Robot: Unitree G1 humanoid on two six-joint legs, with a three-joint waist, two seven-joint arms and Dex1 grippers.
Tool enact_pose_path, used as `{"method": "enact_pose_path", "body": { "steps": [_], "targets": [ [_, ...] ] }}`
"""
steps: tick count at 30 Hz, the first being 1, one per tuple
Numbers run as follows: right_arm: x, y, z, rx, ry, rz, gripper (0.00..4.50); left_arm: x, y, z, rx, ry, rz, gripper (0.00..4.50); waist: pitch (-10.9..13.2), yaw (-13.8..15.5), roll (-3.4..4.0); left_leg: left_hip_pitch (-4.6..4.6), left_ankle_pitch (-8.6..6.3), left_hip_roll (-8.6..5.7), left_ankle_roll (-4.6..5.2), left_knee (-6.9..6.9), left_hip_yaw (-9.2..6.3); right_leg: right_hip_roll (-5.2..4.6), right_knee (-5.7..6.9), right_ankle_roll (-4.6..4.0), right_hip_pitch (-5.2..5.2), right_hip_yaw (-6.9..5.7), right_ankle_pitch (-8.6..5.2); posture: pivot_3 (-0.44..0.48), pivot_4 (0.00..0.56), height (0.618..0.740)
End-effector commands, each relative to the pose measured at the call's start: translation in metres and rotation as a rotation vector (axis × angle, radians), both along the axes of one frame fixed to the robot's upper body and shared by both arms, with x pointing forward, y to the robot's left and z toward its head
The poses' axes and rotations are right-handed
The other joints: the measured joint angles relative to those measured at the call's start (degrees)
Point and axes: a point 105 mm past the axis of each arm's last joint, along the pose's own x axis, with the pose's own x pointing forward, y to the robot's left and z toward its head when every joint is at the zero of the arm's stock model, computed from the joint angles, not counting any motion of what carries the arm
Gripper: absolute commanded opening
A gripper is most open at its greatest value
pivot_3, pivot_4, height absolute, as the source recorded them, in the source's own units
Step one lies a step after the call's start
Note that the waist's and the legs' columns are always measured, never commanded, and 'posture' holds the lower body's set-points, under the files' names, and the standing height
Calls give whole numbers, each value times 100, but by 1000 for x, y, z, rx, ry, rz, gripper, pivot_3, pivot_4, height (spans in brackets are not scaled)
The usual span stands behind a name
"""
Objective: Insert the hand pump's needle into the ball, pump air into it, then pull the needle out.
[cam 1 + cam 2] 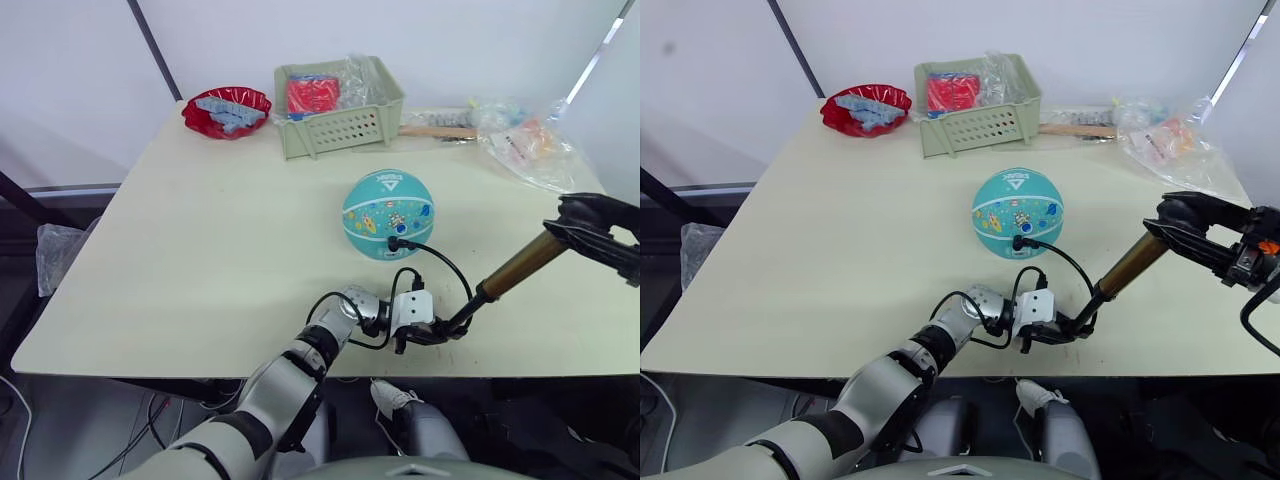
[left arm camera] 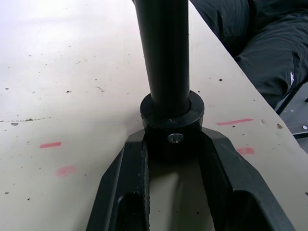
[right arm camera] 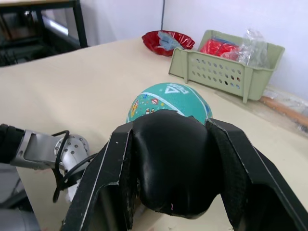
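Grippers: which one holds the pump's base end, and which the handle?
The left gripper clamps the black base of the hand pump at the table's near edge; the right gripper grips its T-handle, raised off the table.

Bare beige tabletop is lying open across the frame's left and centre; a green slotted basket and red bowl are crowding the upper edge.

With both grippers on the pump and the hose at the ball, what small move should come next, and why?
Probably a push stroke: the right gripper presses the T-handle down along the extended brass cylinder. The left gripper clamps the pump's black base at the table edge, and the hose fitting sits against the ball, so the needle seems inserted.
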Motion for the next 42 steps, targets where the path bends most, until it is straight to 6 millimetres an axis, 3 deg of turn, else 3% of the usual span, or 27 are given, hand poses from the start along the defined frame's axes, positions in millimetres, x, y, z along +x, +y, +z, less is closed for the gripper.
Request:
{"method": "enact_pose_path", "body": {
  "steps": [1, 6, 14, 17, 22, 26, 33, 42],
  "targets": [
    [-2, 12, -28, -20, 70, 31, 1651, -20, 25, -41, 164, 116, -6, 1047, -3, -2, -3, 1, 0, 2, 0, 0, 0, 2, 1, 0, 0, 0, 0, 0, 150, 738],
    [0, 17, -51, 7, 98, 29, 1651, -20, 25, -41, 163, 117, -4, 1047, -19, -3, -5, 4, 0, 6, 0, 0, -3, 7, 4, -1, 0, -1, -1, 0, 150, 738],
    [-3, 20, -115, -22, 195, 17, 1651, -20, 26, -41, 164, 115, -2, 1047, -53, -4, -35, 5, 0, 7, 0, -4, -4, 8, 3, -2, 0, -3, -2, 0, 150, 738],
    [-4, 21, -125, -42, 195, 19, 1651, -19, 26, -41, 164, 114, 0, 1047, -57, -1, -36, 6, 0, 8, 0, -3, -6, 8, 4, -3, 0, -5, -2, 0, 150, 738],
    [-4, 24, -123, -43, 178, 32, 1651, -19, 26, -41, 164, 114, -1, 1047, -60, 0, -28, 6, 0, 7, 0, -4, -6, 6, 3, -4, 0, -5, -2, 0, 150, 738],
    [-1, 24, -107, -61, 137, 44, 1651, -19, 26, -41, 165, 113, -2, 1047, -60, -1, -25, 5, 0, 7, -1, -4, -7, 6, 3, -4, 0, -6, -2, 0, 150, 738],
    [5, 14, -46, -13, -2, 19, 1651, -19, 25, -40, 168, 110, -9, 1047, -30, 10, 13, -6, 0, 1, 0, -4, -5, 0, 3, -14, -5, -4, 4, 0, 150, 738],
    [-3, 0, 20, 43, -80, 25, 1651, -18, 25, -40, 171, 107, -10, 1047, 11, 13, 25, -13, 0, -6, 0, 0, 1, -5, 3, -9, -11, 1, 4, 0, 150, 738]
  ]
}}
